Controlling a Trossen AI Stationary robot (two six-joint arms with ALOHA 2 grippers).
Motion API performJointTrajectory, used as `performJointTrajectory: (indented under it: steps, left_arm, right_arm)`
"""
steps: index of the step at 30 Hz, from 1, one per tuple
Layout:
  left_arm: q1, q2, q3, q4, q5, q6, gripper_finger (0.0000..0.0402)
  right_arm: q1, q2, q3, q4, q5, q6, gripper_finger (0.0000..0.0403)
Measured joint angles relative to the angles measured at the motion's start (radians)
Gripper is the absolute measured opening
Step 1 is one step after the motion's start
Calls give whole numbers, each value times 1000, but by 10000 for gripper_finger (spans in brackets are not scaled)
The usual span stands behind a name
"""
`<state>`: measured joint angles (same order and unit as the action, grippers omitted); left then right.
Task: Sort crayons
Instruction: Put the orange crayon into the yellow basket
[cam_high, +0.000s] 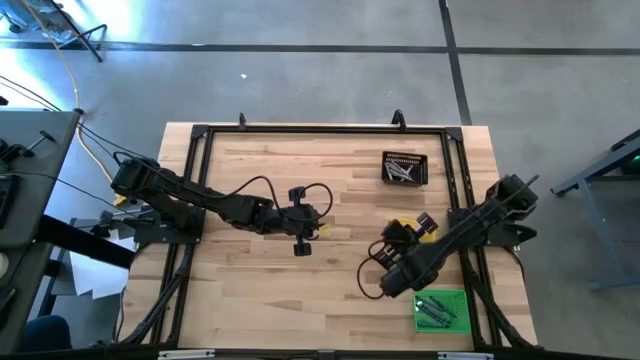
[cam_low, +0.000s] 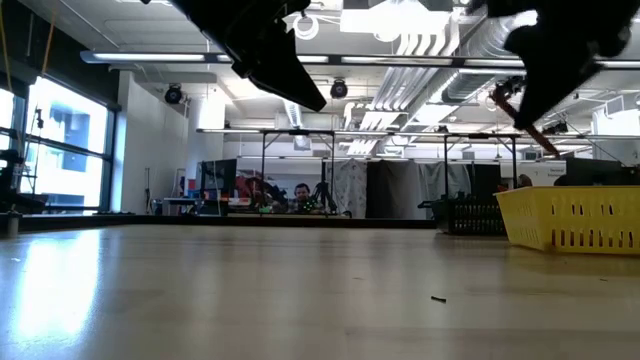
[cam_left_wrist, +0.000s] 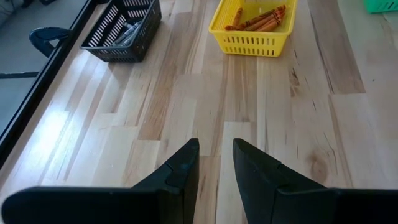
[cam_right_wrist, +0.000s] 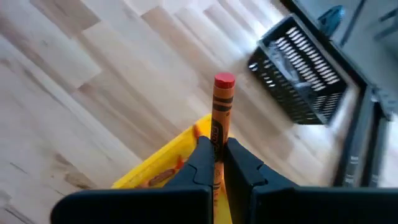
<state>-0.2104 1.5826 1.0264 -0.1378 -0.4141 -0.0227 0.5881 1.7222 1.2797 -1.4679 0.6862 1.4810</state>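
Right gripper (cam_right_wrist: 215, 163) hung above the yellow tray (cam_right_wrist: 163, 167), its fingers pinched on an orange-red crayon (cam_right_wrist: 220, 112) that stuck out past the fingertips. More orange-red crayons (cam_left_wrist: 258, 18) lay in that yellow tray, grey ones (cam_high: 402, 173) in the black tray (cam_high: 404, 158) toward the table's far right side, and dark green ones (cam_high: 437, 310) in the green tray (cam_high: 441, 297) at the near right corner. Left gripper (cam_left_wrist: 215, 155) waited over bare wood near the middle of the table (cam_high: 270, 290), its fingers spread a little apart with nothing between them.
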Motion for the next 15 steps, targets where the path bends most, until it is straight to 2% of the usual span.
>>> performJointTrajectory:
  steps: [4,8,15]
  left_arm:
    - [0,0,0,3,0,-2,87]
    - [0,0,0,3,0,-2,87]
    - [1,0,0,9,0,-1,87]
  right_arm:
    - [34,0,-133,123,-4,60,3]
    - [55,0,-255,183,-6,190,4]
    - [93,-36,-379,278,51,316,4]
